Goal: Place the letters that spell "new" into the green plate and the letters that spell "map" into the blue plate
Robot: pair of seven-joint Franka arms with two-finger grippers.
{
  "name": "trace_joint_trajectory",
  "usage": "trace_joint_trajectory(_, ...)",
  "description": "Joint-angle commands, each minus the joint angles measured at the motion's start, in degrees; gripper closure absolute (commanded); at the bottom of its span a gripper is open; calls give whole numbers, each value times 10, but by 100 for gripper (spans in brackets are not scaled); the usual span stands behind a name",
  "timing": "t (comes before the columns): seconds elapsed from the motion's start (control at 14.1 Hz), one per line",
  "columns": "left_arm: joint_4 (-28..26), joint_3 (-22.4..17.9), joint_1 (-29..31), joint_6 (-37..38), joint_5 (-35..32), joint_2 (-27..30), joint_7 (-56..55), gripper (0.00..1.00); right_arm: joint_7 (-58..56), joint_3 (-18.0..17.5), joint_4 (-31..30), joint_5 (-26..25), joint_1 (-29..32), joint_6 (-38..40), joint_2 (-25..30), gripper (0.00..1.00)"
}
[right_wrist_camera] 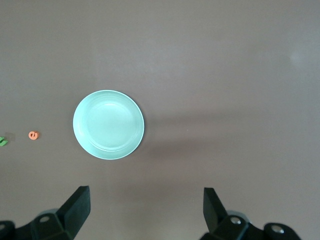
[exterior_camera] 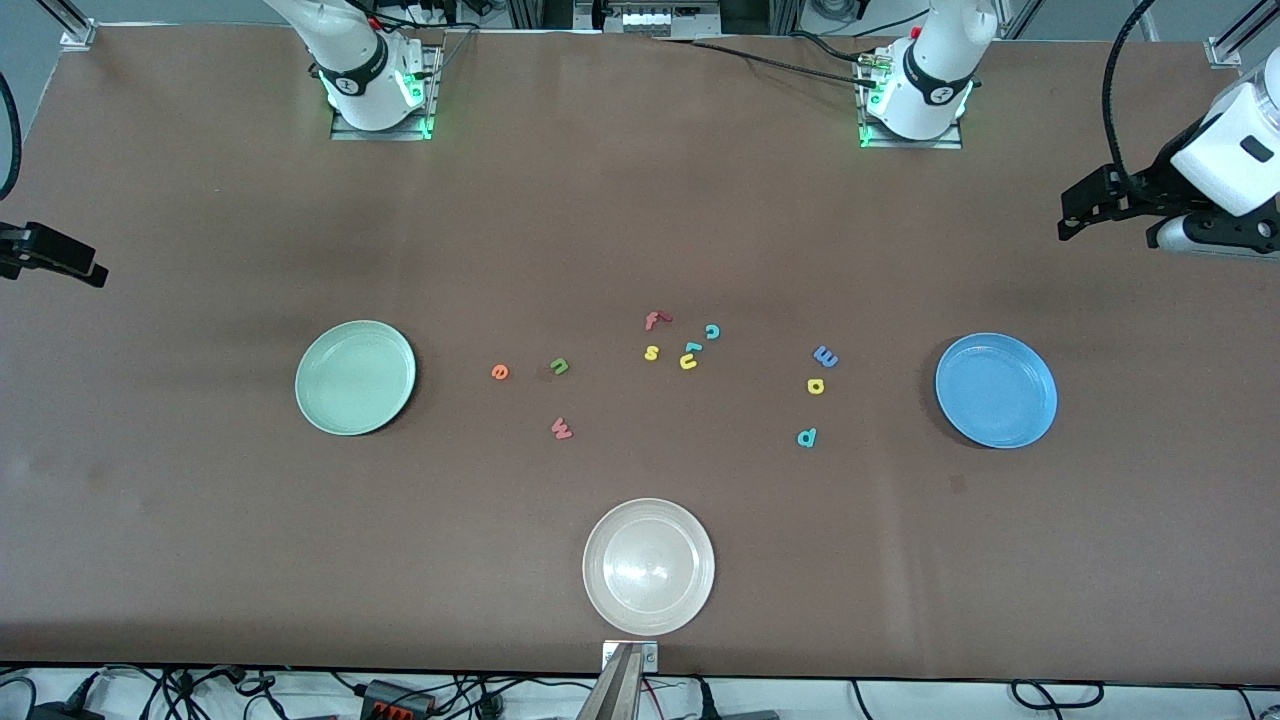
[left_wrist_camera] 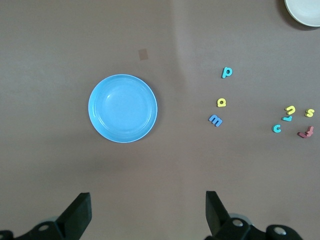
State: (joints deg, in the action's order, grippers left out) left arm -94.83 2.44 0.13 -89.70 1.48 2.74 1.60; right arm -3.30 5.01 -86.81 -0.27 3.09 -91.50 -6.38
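Progress nil: green plate [exterior_camera: 355, 377] and blue plate [exterior_camera: 996, 390] empty, all the letters still on table, my left gripper [left_wrist_camera: 147, 212] and right gripper [right_wrist_camera: 146, 210] both spread, holding nothing.

Clearance: both grippers high over the table, fingers spread, nothing between them.
Below left gripper [left_wrist_camera: 147, 212]: blue plate [left_wrist_camera: 122, 108], bare table [left_wrist_camera: 60, 50] around it; blue m [left_wrist_camera: 215, 120], yellow a [left_wrist_camera: 222, 102], teal p [left_wrist_camera: 227, 72] loosely spaced beside. Below right gripper [right_wrist_camera: 145, 210]: green plate [right_wrist_camera: 108, 124], orange e [right_wrist_camera: 33, 135] apart from its rim.
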Motion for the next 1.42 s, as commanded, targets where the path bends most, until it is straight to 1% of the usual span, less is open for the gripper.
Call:
trace_joint_trajectory(0.0,-5,-4,-1,4,12,8,14,0,-8,-6,-2,10,7,7,5,0)
trace_joint_trajectory(0.43,-4,-4,-2,14,12,8,6,0,-9,-10,-9,6,-1,11,3,0)
trace_joint_trajectory(0.64,3,-2,-2,18,12,-6,6,0,-10,-10,-13,6,-18,18,1,0)
trace_joint_trajectory(0.85,10,-1,-9,16,12,-23,6,0,-12,-10,-9,6,-55,21,-11,0)
trace_joint_trajectory(1.06,6,10,-15,15,12,-56,6,0,-9,-11,-10,13,-106,12,-56,0)
trace_joint_trajectory(1.21,9,19,-28,8,15,-105,6,0,-9,-11,-10,40,-142,-7,-82,0)
trace_joint_trajectory(1.35,9,21,-48,-28,23,-153,6,0,-3,-11,-13,42,-177,-50,-120,0)
